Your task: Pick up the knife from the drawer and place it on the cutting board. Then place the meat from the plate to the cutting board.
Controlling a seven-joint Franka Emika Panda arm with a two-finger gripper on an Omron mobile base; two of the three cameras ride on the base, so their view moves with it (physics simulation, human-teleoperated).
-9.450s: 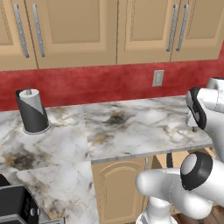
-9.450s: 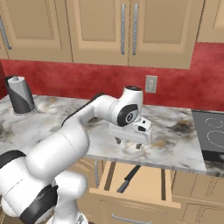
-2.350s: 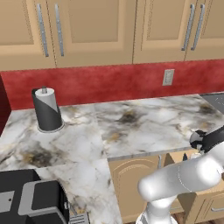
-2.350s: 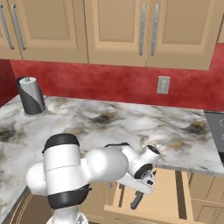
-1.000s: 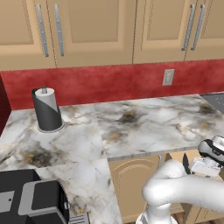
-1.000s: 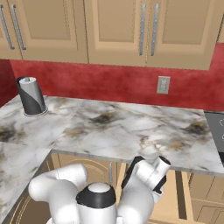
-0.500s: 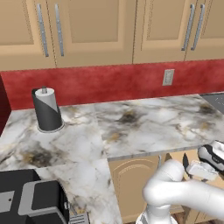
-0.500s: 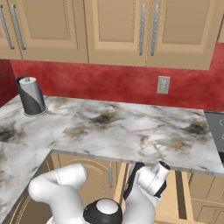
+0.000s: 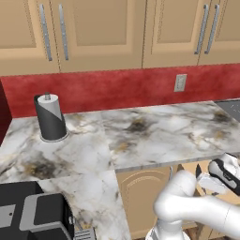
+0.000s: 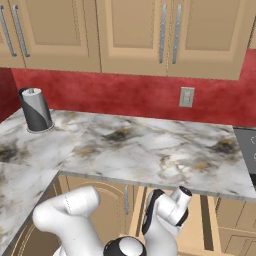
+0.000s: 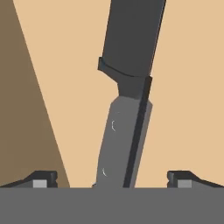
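The knife [image 11: 124,131] lies on the tan floor of the open drawer [image 11: 188,87], very close under the hand. It runs lengthwise up the hand view, with a dark broad part at the top and a greyer part below. My gripper [image 11: 113,179] is open and straddles the knife's lower end. One fingertip [image 11: 41,178] stands on each side of it, and neither touches it. In the left base view my hand [image 9: 220,173] reaches down below the counter edge at the right. The right base view shows it [image 10: 167,212] low in front of the drawer [image 10: 210,227]. The cutting board and the meat are out of view.
The marble counter [image 9: 154,136] overhangs the drawer. A paper towel roll [image 9: 49,117] stands at the counter's back left. A black appliance [image 9: 33,215] sits at the lower left, and a cooktop corner [image 9: 229,105] shows at the right. A drawer side wall [image 11: 22,109] rises beside the left fingertip.
My hand has sunk lower, from just below the counter edge down into the drawer. The jaws have stayed open and the base moved earlier but has since stayed still.
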